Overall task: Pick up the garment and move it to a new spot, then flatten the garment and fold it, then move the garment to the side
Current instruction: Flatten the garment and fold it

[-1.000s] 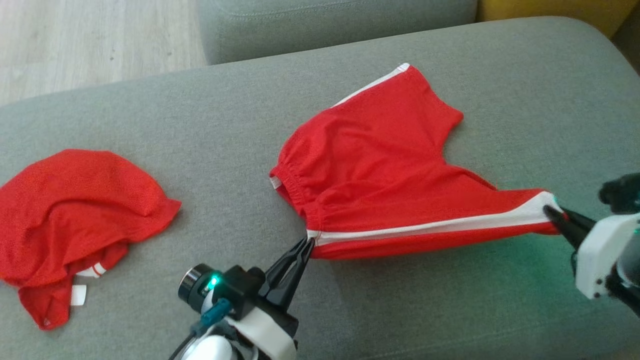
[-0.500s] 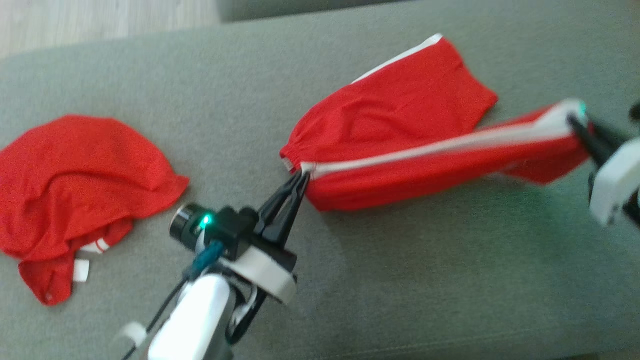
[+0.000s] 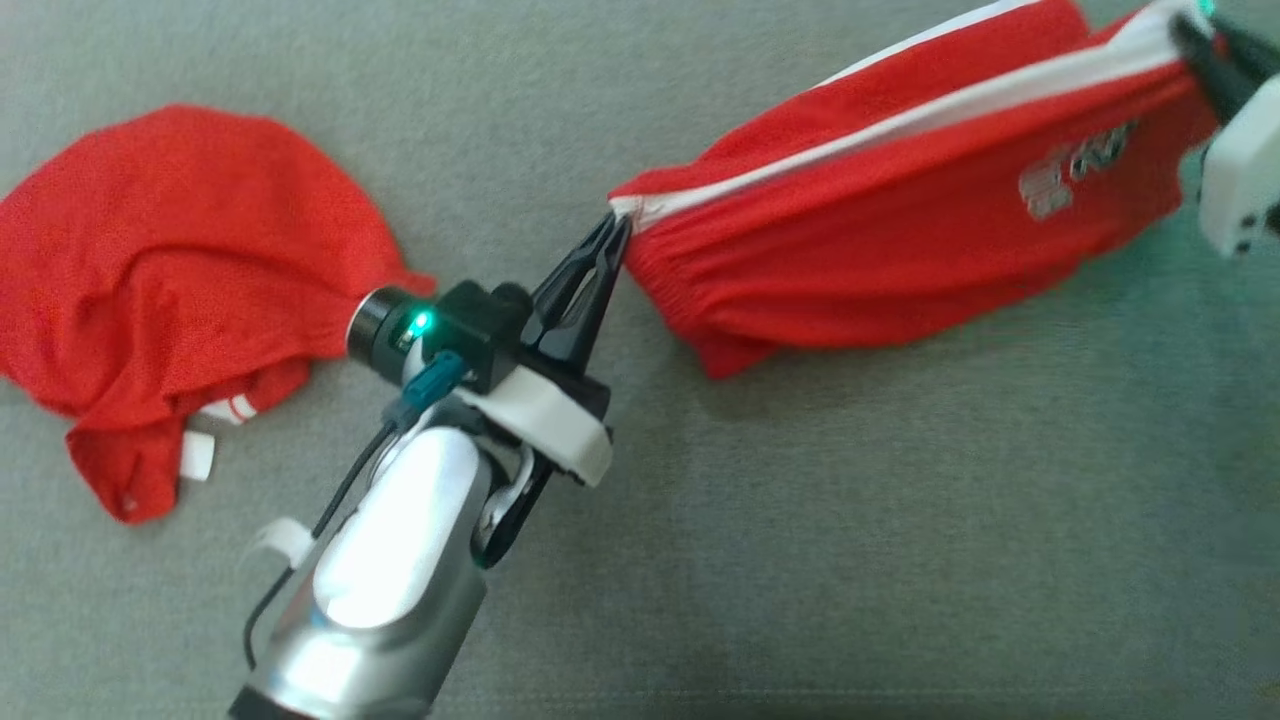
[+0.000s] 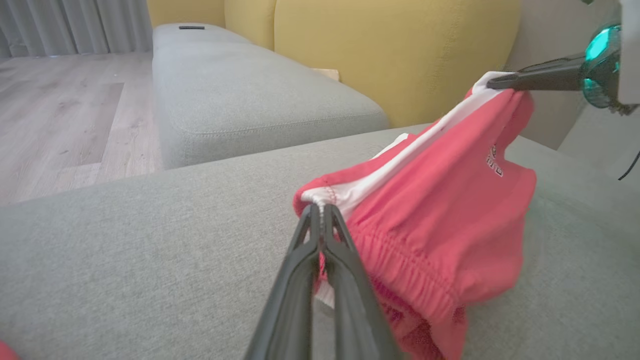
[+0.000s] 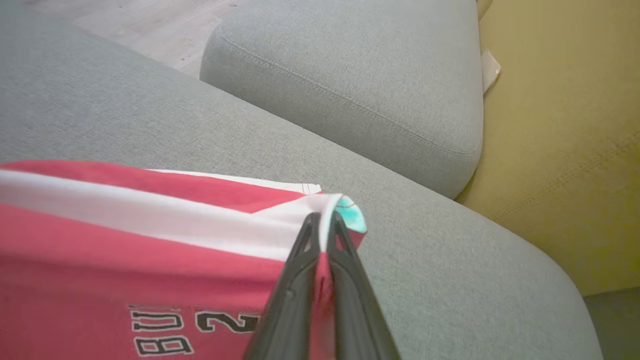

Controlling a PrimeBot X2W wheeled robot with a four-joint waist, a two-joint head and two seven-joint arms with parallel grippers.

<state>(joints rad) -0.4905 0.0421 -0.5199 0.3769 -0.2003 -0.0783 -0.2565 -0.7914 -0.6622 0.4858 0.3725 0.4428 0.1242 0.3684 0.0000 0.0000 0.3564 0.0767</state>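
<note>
Red shorts [image 3: 900, 230] stretched between both grippers over a grey seat [image 3: 800, 550].

Nearest, the left gripper [image 3: 612, 232] has its jaws clamped on the waistband corner, right at the white side stripe. The shorts hang lifted and taut, their lower edge sagging toward the seat. At the far end the right gripper [image 3: 1190, 35] pinches the stripe at the leg hem, jaws closed on cloth. To the left another red garment [image 3: 180, 270] lies crumpled on the seat. Beyond stand a second grey cushion [image 4: 250, 100] and a yellow backrest [image 4: 390, 50].
</note>
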